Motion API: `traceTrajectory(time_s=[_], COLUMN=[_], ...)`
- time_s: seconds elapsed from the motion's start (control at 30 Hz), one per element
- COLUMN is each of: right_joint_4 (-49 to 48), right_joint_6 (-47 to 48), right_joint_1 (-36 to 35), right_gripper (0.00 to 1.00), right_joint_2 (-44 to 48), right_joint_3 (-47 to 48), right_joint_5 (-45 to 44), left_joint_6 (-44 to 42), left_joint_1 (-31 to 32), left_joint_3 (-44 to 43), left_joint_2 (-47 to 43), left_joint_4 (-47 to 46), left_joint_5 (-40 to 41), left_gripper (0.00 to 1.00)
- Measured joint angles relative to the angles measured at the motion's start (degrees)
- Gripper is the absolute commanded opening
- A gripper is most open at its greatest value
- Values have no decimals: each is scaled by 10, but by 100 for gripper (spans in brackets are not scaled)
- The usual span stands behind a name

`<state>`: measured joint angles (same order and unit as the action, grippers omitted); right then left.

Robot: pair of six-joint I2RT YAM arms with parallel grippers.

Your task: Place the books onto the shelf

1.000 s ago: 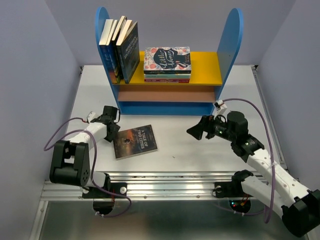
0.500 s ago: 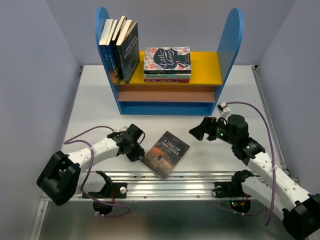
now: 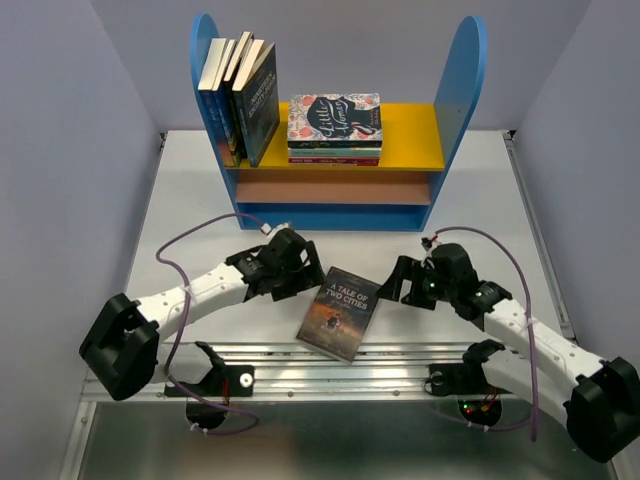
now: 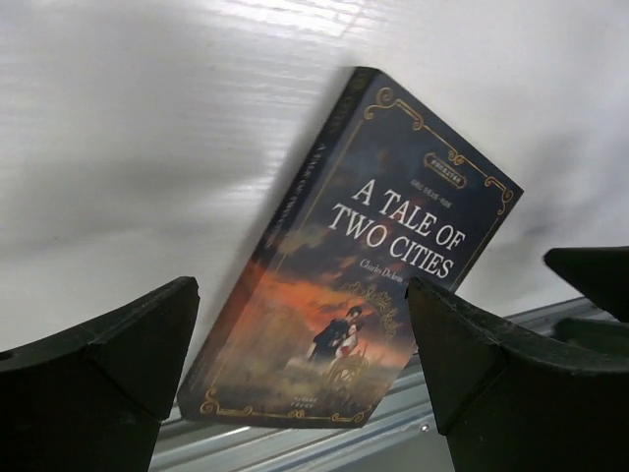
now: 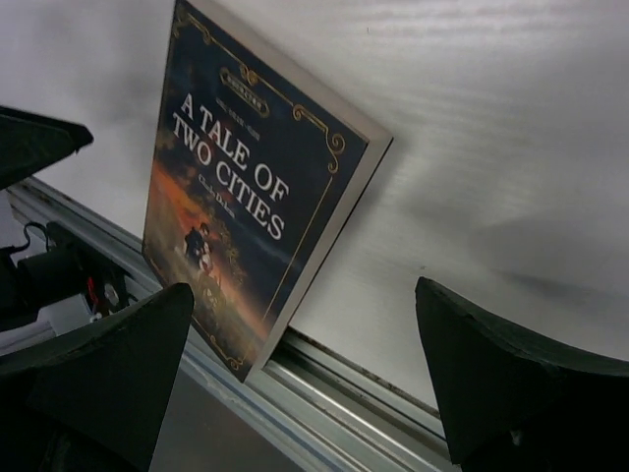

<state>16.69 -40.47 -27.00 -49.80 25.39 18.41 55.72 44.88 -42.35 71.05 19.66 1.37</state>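
Observation:
One of the books, a dark paperback titled "A Tale of Two Cities" (image 3: 340, 313), lies flat and slanted at the table's front middle, its near corner over the metal rail. My left gripper (image 3: 303, 277) stands open just left of its far end, and the cover (image 4: 364, 265) shows between the wide-apart fingers of that gripper (image 4: 303, 287). My right gripper (image 3: 393, 285) is open just right of the book (image 5: 246, 197), with nothing between its fingers (image 5: 305, 290). Several books (image 3: 238, 95) stand upright at the left of the yellow board (image 3: 410, 130) of the blue-sided shelf (image 3: 460, 70).
A floral "Little Women" stack (image 3: 335, 125) lies on the yellow board's middle. The salmon lower board (image 3: 330, 187) sits beneath it. An aluminium rail (image 3: 400, 358) runs along the table's front edge, by both arm bases. Cables loop beside each arm.
My left arm swung from the left to the centre. The book shifted right and turned more upright, its corner now over the rail. The left jaws widened. My right gripper moved down beside the book.

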Motion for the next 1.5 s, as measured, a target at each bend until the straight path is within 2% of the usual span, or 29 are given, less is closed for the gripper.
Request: traceTrajectory(time_s=[0.1, 0.33, 0.5, 0.53, 0.73, 0.93, 1.17, 1.4, 1.5], right_joint_4=[-19, -100, -161, -174, -189, -180, -195, -211, -180], right_joint_6=[-24, -75, -95, -98, -99, -94, -96, -88, -69], right_joint_1=[-28, -50, -57, -58, -75, -75, -88, -90, -90], right_gripper=[100, 100, 100, 100, 100, 100, 100, 97, 90], right_joint_2=[-36, -127, -156, -163, -201, -193, -132, -155, -166], right_joint_3=[-14, -16, -16, -15, 2, 11, 42, 48, 50], right_joint_5=[9, 0, 0, 3, 5, -3, 23, 48, 30], left_joint_6=[-48, -100, -118, -120, -128, -126, -105, -96, -93], left_joint_1=[0, 0, 2, 4, 22, 24, 36, 40, 40], left_joint_3=[-11, -11, -11, -11, -12, -13, -13, -12, -12], left_joint_2=[51, 116, 123, 128, 160, 162, 162, 162, 161], left_joint_4=[-48, -64, -76, -79, -98, -99, -109, -114, -114], left_joint_5=[-31, -58, -70, -72, -91, -92, -88, -88, -86], left_gripper=[90, 63, 62, 56, 40, 37, 37, 37, 37])
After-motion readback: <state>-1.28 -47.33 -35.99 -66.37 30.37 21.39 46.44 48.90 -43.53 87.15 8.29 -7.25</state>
